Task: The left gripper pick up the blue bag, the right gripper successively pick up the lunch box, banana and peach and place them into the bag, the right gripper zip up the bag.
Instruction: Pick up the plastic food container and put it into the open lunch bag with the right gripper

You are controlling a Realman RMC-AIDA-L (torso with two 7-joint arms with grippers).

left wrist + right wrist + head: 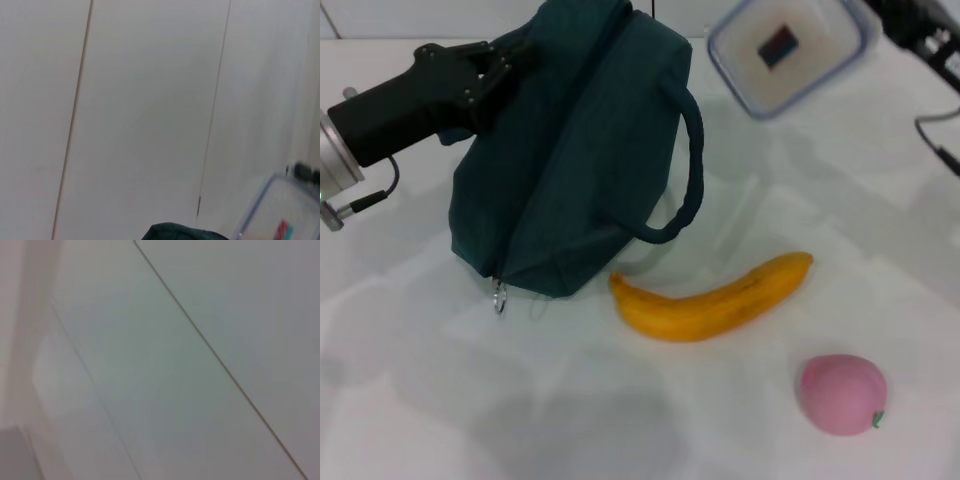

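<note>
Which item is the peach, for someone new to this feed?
Start at the blue bag held up by the left gripper. Below it lies the banana; nearer the robot, to its right, sits the peach, the only round pink thing.

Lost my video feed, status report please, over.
Left gripper clamped on the blue bag, bag lifted. Right gripper at far right carrying the lunch box in the air beside the bag. Banana and peach waiting on table.

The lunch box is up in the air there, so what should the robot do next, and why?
Probably carry the lunch box sideways over the blue bag and lower it in. The left claw holds the bag up, while banana and peach wait on the table.
</note>
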